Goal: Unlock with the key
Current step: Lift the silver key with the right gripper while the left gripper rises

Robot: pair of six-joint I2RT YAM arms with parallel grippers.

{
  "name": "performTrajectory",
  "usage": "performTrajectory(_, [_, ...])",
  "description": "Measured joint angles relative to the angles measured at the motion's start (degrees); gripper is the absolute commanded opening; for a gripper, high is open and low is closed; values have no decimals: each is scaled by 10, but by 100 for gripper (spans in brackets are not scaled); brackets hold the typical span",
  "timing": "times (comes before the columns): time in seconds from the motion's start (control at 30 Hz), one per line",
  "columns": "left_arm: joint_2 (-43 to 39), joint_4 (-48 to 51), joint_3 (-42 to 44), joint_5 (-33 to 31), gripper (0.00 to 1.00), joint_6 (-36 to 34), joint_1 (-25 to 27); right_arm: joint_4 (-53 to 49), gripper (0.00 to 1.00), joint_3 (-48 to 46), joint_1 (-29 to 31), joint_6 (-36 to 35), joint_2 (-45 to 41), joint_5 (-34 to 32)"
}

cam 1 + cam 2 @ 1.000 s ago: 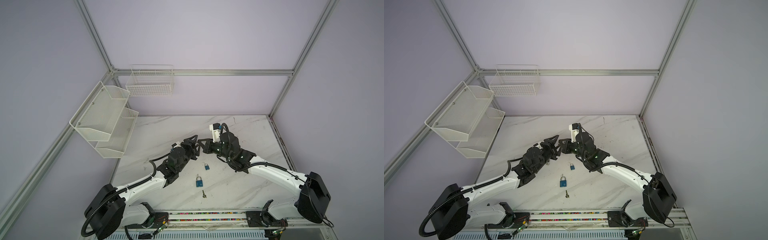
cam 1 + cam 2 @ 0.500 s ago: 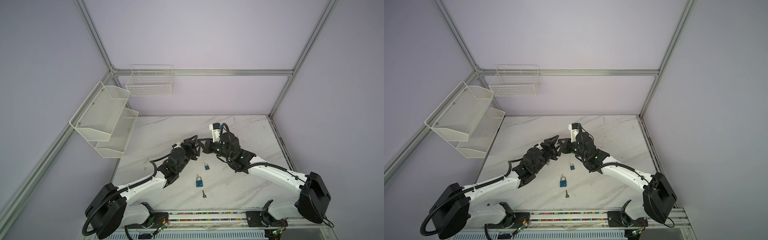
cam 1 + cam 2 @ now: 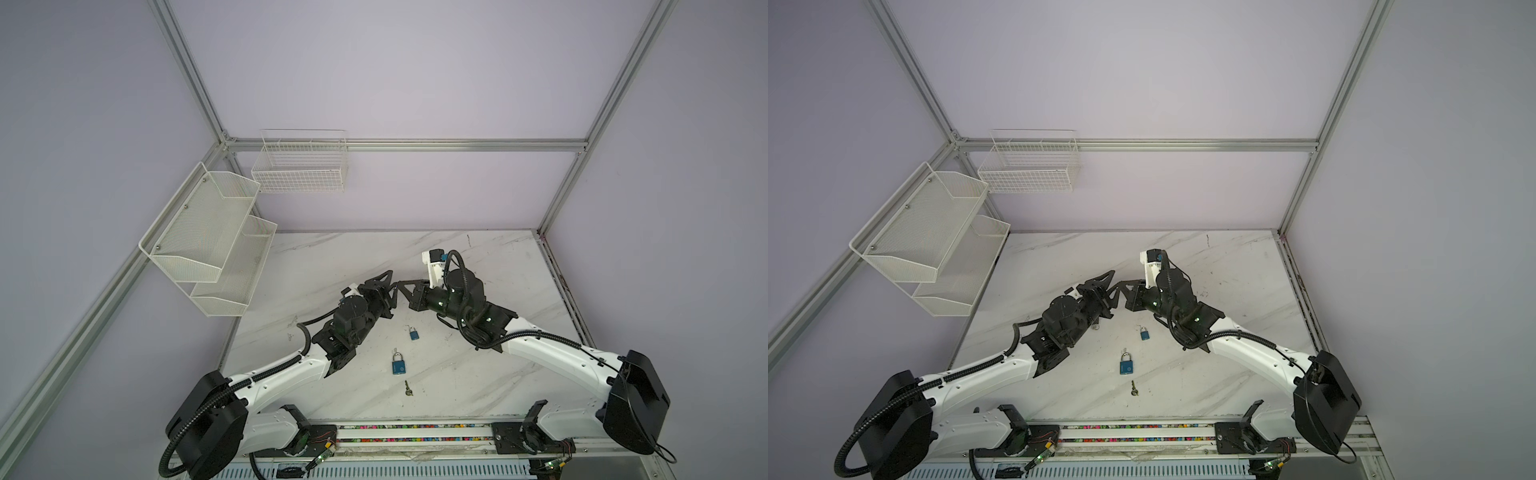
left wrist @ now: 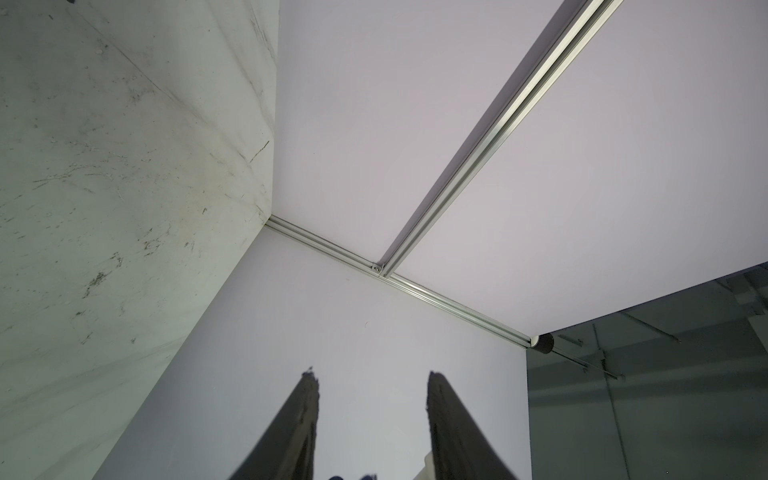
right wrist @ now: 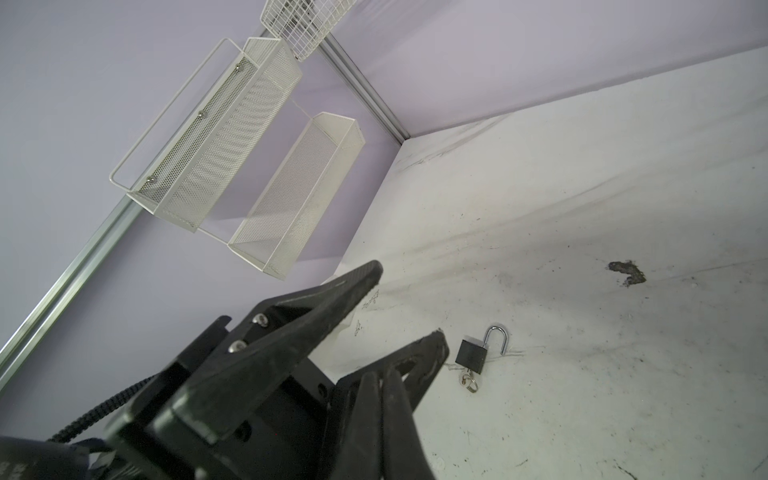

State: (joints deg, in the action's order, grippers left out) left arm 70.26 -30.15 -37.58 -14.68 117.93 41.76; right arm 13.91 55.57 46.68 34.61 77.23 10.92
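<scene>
**Change over the last second.** The left gripper (image 3: 390, 286), held above the middle of the table (image 3: 490, 266), has its jaws closer together than a second ago. The narrowing falls wholly within the last half second. In both top views the shift is too small to trace finger by finger. In the left wrist view the two dark fingers (image 4: 305, 419) are apart, with a strip of pale wall (image 4: 374, 332) between them. At this narrower spread, in the right wrist view, the finger nearer the table (image 5: 424, 353) lies just beside the tip of the right gripper (image 5: 380, 376); contact cannot be told.
</scene>
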Motion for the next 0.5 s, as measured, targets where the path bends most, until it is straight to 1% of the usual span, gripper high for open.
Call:
performTrajectory(0.07, [0, 0, 0, -1, 33, -1, 0, 0, 0, 0, 0, -4, -2, 0])
performTrajectory(0.3, [0, 0, 0, 0, 26, 0, 0, -5, 0, 0, 0, -9, -2, 0])
performTrajectory(0.5, [0, -2, 0, 1, 11, -1, 0, -9, 0, 0, 0, -13, -2, -1])
